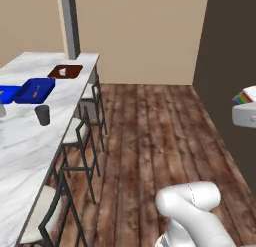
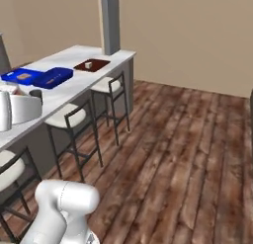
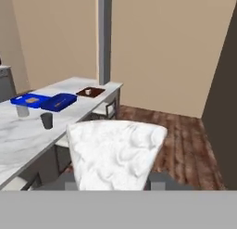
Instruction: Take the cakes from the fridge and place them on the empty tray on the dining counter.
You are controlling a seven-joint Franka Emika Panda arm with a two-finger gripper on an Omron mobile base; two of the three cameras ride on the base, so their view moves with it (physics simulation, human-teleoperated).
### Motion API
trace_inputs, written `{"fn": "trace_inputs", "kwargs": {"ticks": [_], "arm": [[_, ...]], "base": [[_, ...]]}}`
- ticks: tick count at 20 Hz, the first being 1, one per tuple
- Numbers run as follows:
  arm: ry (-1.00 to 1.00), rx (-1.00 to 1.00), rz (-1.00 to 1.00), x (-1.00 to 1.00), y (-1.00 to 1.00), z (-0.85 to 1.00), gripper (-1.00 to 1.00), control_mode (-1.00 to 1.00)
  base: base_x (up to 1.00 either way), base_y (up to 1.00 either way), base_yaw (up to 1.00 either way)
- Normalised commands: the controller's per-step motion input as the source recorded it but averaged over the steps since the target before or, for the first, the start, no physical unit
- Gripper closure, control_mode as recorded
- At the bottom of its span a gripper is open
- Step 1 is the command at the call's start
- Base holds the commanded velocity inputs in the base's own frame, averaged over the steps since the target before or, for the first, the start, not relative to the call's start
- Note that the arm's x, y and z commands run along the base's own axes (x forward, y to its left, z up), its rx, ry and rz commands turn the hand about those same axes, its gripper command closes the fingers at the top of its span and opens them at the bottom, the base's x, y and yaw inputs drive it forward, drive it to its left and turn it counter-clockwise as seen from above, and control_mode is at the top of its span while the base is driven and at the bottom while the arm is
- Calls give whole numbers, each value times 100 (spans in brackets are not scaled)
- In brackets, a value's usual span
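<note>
A cake [image 3: 115,154] with white frosting sits between my gripper's [image 3: 113,184] dark fingertips [image 3: 159,181], which are shut on it. Its rainbow layers [image 1: 243,97] show at the right edge of the left base view, on top of the white hand [image 1: 244,116]. The dark brown tray [image 1: 65,71] lies at the far end of the white marble dining counter [image 1: 30,141], well ahead of the hand and to its left. A small pale piece [image 1: 62,71] lies on the tray [image 2: 92,64]; it is too small to identify. The tray [image 3: 90,91] is also in the hand view. The fridge is out of view.
Two blue containers [image 1: 34,90] [image 1: 6,93] and a dark cup [image 1: 43,114] stand on the counter before the tray. Dark-framed stools [image 1: 85,126] line its side. A grey pillar [image 1: 70,23] rises behind the tray. Open wooden floor [image 1: 150,141] lies to the right.
</note>
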Motion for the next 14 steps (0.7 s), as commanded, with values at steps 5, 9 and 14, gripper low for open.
{"fn": "trace_inputs", "kwargs": {"ticks": [5,9,14], "arm": [[0,0,0,0,0,0,100,100],[0,0,0,0,0,0,100,100],[0,0,0,0,0,0,100,100]], "base": [[100,-46,33],[100,-40,30],[100,-59,31]]}}
